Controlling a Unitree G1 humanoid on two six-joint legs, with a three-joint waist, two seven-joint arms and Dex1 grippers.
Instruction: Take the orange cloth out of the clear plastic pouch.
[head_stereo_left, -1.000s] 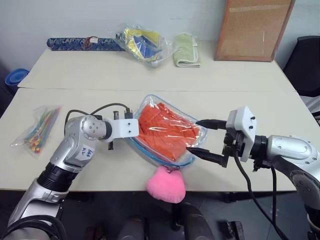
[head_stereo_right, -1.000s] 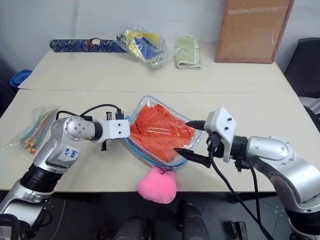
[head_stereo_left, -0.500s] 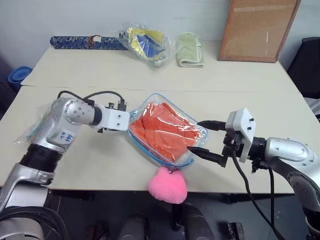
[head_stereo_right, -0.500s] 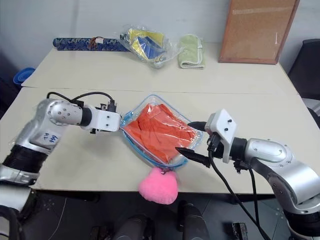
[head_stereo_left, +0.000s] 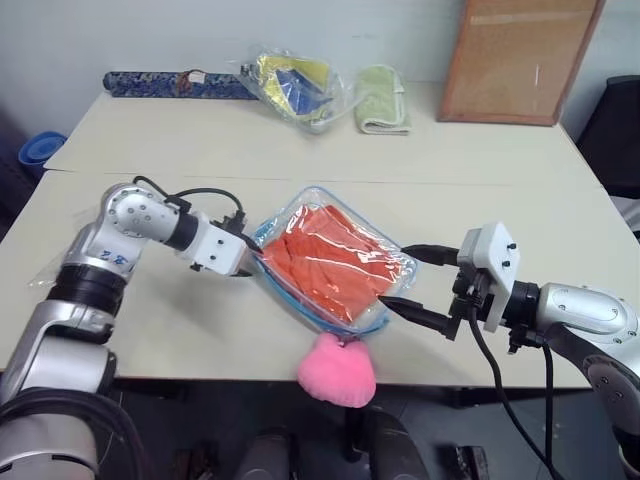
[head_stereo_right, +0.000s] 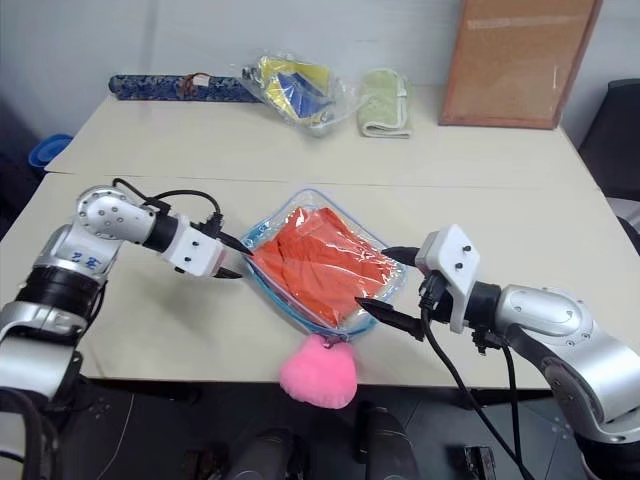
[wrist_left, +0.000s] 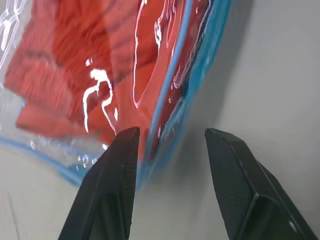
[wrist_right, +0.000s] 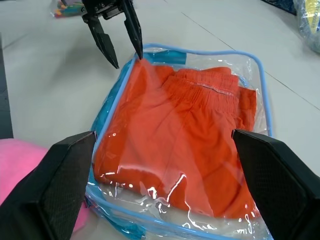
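left pincer (head_stereo_right: 232, 256): parted, angled down | right pincer (head_stereo_right: 386, 290): spread wide

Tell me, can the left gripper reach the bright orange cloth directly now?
Probably not. The left gripper, jaws open, sits at the edge of the clear plastic pouch, but the orange cloth lies wholly inside, behind the blue trim and the plastic.

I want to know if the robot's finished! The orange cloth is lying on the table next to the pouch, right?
Not quite. The orange cloth is still inside the pouch, not next to it. The right wrist view shows it under the clear plastic, within the blue trim. The pouch does lie on the table.
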